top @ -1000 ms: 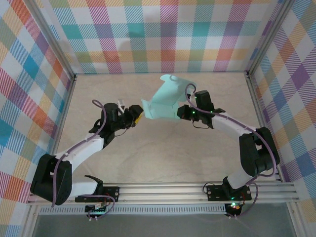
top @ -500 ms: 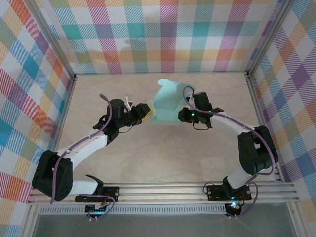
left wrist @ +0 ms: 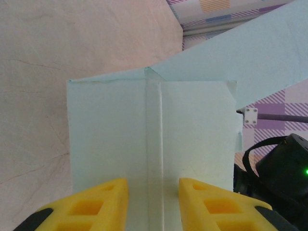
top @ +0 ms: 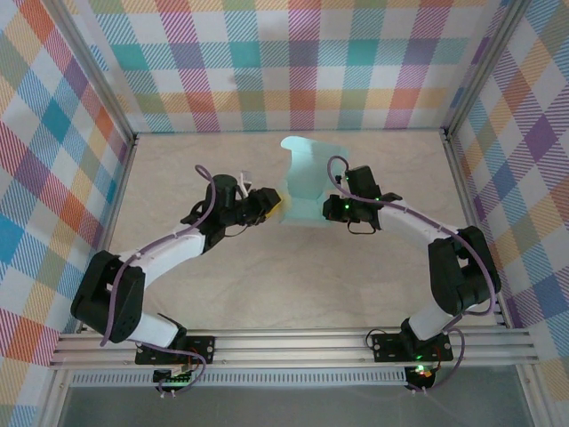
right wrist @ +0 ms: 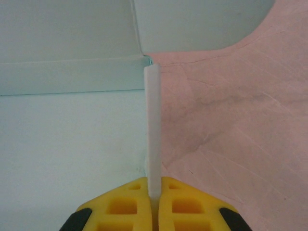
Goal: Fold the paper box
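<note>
The paper box [top: 304, 178] is a pale mint card, partly folded and held up off the table between both arms. My right gripper [top: 327, 208] is shut on one of its flaps, which the right wrist view shows edge-on as a thin white strip [right wrist: 153, 125] pinched between the yellow fingertips [right wrist: 144, 192]. The box's broad panel [right wrist: 67, 139] spreads to the left of it. My left gripper [top: 272, 206] is at the box's left side. In the left wrist view its jaws [left wrist: 154, 185] stand apart on either side of a raised crease [left wrist: 154, 134] in the panel [left wrist: 197, 134], not touching it.
The beige tabletop [top: 267, 276] lies under the box. Aluminium rails and checked walls [top: 80, 178] close in the left, right and back sides. The right arm's black wrist [left wrist: 279, 168] sits close behind the box's right edge.
My left gripper has moved right, up to the box, and its jaws have narrowed. The box has swung more upright and shifted slightly right. The right gripper keeps its grip.
</note>
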You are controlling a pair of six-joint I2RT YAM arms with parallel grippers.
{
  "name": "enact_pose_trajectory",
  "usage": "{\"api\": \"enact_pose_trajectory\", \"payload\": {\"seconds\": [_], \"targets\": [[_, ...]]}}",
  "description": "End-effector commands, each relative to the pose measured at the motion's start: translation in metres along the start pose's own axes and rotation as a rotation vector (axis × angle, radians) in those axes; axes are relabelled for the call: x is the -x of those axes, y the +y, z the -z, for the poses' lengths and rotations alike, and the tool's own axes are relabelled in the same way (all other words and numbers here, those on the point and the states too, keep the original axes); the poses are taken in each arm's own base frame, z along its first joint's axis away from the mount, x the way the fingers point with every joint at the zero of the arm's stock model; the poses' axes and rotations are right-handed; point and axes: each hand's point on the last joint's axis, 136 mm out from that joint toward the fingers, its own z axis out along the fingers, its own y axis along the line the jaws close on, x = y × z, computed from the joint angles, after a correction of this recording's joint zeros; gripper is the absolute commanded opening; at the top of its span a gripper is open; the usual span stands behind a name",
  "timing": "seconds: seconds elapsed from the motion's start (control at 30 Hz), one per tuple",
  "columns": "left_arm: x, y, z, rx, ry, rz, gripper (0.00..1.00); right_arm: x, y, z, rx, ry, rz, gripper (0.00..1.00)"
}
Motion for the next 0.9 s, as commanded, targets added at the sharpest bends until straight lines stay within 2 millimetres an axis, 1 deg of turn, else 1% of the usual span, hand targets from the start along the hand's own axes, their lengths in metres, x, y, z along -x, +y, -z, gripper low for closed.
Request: {"api": "enact_pose_trajectory", "payload": {"seconds": [0.0, 0.1, 0.17, 0.27, 0.33, 0.37, 0.4, 0.43, 0.5, 0.53, 0.6, 0.67, 0.7, 0.77, 0.87], "targets": [[-0.012, -0.009, -0.011, -0.026, 0.055, -0.021, 0.32, 0.013, 0.026, 0.003, 0.065, -0.021, 0.051, 0.0], [-0.015, -0.005, -0.016, -0.014, 0.066, -0.016, 0.32, 0.015, 0.027, 0.004, 0.063, -0.028, 0.057, 0.0], [-0.013, -0.005, -0.013, -0.012, 0.049, -0.024, 0.32, 0.017, 0.022, 0.004, 0.037, -0.036, 0.062, 0.0], [-0.004, -0.01, 0.005, 0.04, -0.015, -0.118, 0.37, 0.016, 0.012, 0.005, -0.017, -0.042, 0.086, 0.0], [0.003, -0.013, 0.022, 0.114, -0.058, -0.22, 0.43, 0.014, 0.008, 0.007, -0.038, -0.044, 0.121, 0.0], [0.007, -0.018, 0.03, 0.144, -0.074, -0.284, 0.47, 0.014, 0.008, 0.008, -0.039, -0.045, 0.14, 0.0], [0.011, -0.018, 0.037, 0.19, -0.082, -0.339, 0.52, 0.013, 0.008, 0.01, -0.038, -0.048, 0.163, 0.0], [0.014, -0.02, 0.043, 0.228, -0.079, -0.407, 0.56, 0.012, 0.008, 0.011, -0.036, -0.051, 0.183, 0.0], [0.02, -0.03, 0.049, 0.258, -0.076, -0.506, 0.64, 0.011, 0.009, 0.013, -0.032, -0.049, 0.225, 0.0], [0.019, -0.033, 0.05, 0.264, -0.051, -0.547, 0.69, 0.01, 0.008, 0.013, -0.036, -0.044, 0.24, 0.0], [0.019, -0.051, 0.047, 0.217, -0.02, -0.623, 0.79, 0.008, 0.007, 0.013, -0.044, -0.029, 0.263, 0.0], [0.025, -0.061, 0.042, 0.213, -0.007, -0.66, 0.85, 0.007, 0.009, 0.013, -0.03, -0.023, 0.287, 0.0], [0.03, -0.064, 0.04, 0.223, -0.004, -0.668, 0.86, 0.006, 0.011, 0.013, -0.017, -0.02, 0.3, 0.0], [0.041, -0.064, 0.032, 0.261, 0.0, -0.67, 0.85, 0.004, 0.015, 0.015, 0.005, -0.015, 0.326, 0.0], [0.058, -0.054, 0.021, 0.335, 0.021, -0.658, 0.79, 0.003, 0.019, 0.018, 0.024, -0.012, 0.359, 0.0]]}}
